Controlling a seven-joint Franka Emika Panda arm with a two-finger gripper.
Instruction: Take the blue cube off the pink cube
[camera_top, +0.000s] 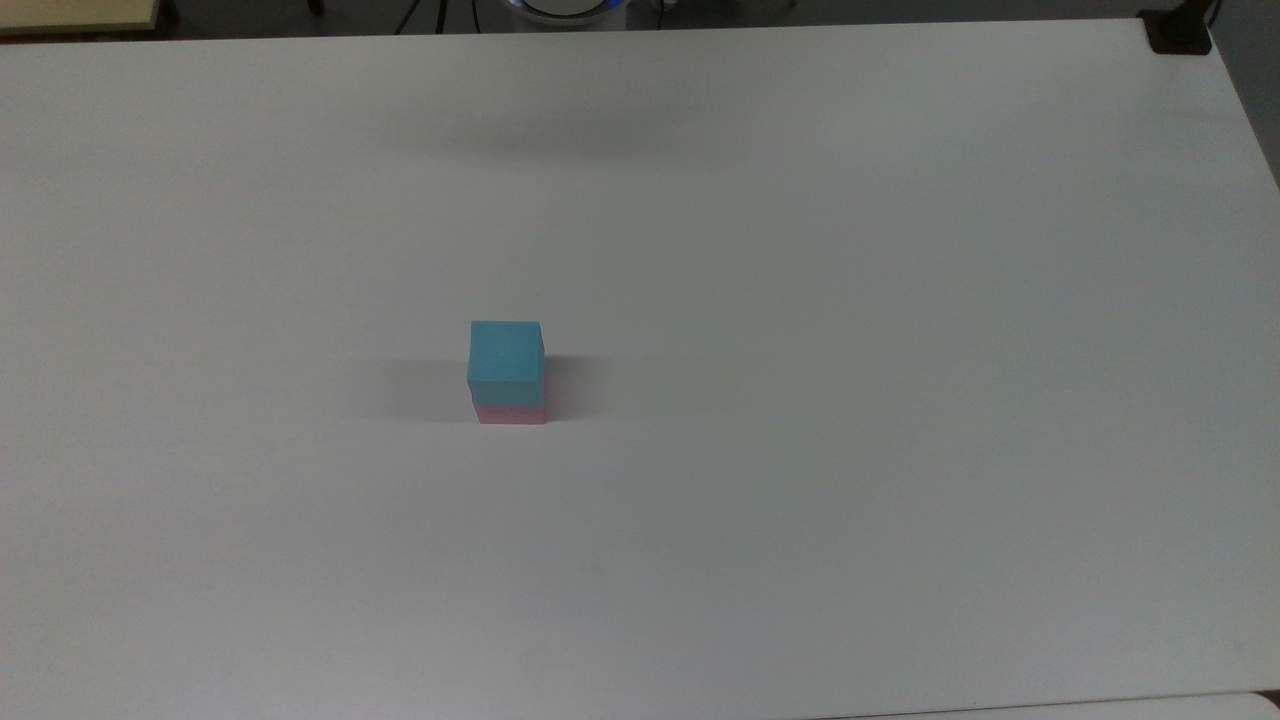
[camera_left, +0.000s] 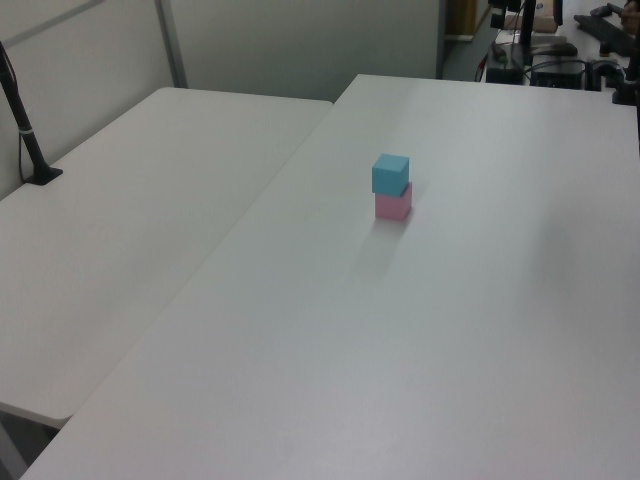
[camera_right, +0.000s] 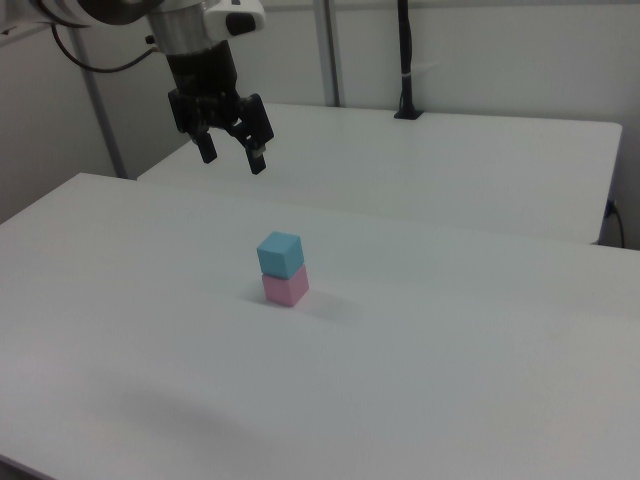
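While the blue cube (camera_right: 279, 252) sat squarely on the pink cube (camera_right: 286, 288) near mid-bench (camera_right: 450, 350), I held the claw (camera_right: 232, 151) high and well apart, up toward the right view's left, fingers spread and empty; that width looked ready to straddle the top cube.

1. No text, label, brand, number or sign can be read on anything in these views.
2. The blue cube (camera_top: 505, 358) and the pink cube (camera_top: 511, 413) have plain faces — no lettering.
3. The white table (camera_top: 900, 400) is unmarked too.
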